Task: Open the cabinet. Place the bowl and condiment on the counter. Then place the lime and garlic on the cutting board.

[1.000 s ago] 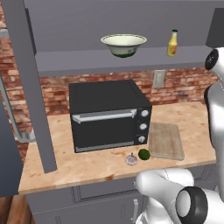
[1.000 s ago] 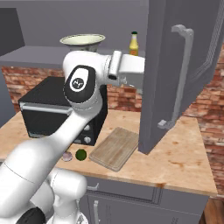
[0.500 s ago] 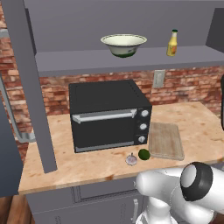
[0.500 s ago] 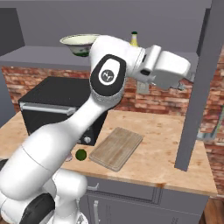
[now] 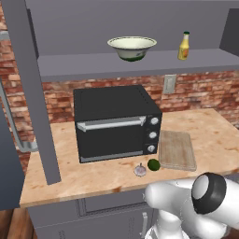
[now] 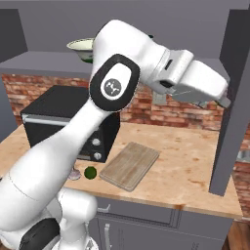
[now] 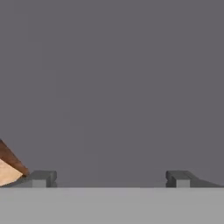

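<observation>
Left base view: the cabinet stands open, both doors swung wide, and its shelf carries the bowl at 12 o'clock from the black oven, with the condiment well apart from it toward 3 o'clock. On the counter, the cutting board lies just beside the oven at its 3 o'clock. The lime and the garlic sit near each other at the oven's 5 o'clock, with the lime just off the board's near corner and neither item on the board.

Right base view: the arm reaches toward 2 o'clock, and the gripper sits close against the edge of the right cabinet door. Hand view: the fingertips stand fully spread with nothing between them, facing a flat grey panel.

Handling, judged from appearance:
- Bowl: rigid, probably light and breakable. Pinch the flared rim at one point; the body is too wide to span.
- Condiment: slim, smooth and easily tipped. Grasp across the body at mid-height.
- Lime and garlic: small, round and prone to roll. Close across the widest part from above.
</observation>
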### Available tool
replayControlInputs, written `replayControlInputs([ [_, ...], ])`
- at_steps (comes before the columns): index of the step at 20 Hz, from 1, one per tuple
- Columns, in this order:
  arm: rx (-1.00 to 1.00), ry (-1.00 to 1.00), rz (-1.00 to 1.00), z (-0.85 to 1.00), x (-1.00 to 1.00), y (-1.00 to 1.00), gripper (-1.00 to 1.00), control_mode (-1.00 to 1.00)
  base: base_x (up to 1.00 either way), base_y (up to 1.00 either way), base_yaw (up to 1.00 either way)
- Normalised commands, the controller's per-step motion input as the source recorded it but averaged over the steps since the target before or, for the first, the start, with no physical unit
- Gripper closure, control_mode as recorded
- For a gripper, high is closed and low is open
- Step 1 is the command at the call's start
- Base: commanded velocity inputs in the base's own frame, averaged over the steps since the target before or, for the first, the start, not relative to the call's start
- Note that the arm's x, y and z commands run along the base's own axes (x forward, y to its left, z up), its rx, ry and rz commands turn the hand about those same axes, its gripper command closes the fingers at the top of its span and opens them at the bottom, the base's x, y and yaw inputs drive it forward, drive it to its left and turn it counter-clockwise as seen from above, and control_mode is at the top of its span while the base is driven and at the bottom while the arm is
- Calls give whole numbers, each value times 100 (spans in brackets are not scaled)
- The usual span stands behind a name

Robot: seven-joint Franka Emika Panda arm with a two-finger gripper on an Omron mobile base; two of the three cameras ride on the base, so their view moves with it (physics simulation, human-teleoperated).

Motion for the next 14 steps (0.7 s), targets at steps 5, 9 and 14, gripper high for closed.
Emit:
replayControlInputs([
  [5, 10, -7, 3, 0, -85, 23, -100, -100, 0, 0, 0],
  [9, 5, -6, 3, -1, -89, 48, -100, -100, 0, 0, 0],
  [14, 0, -8, 3, -10, -76, 85, -100, -100, 0, 0, 0],
])
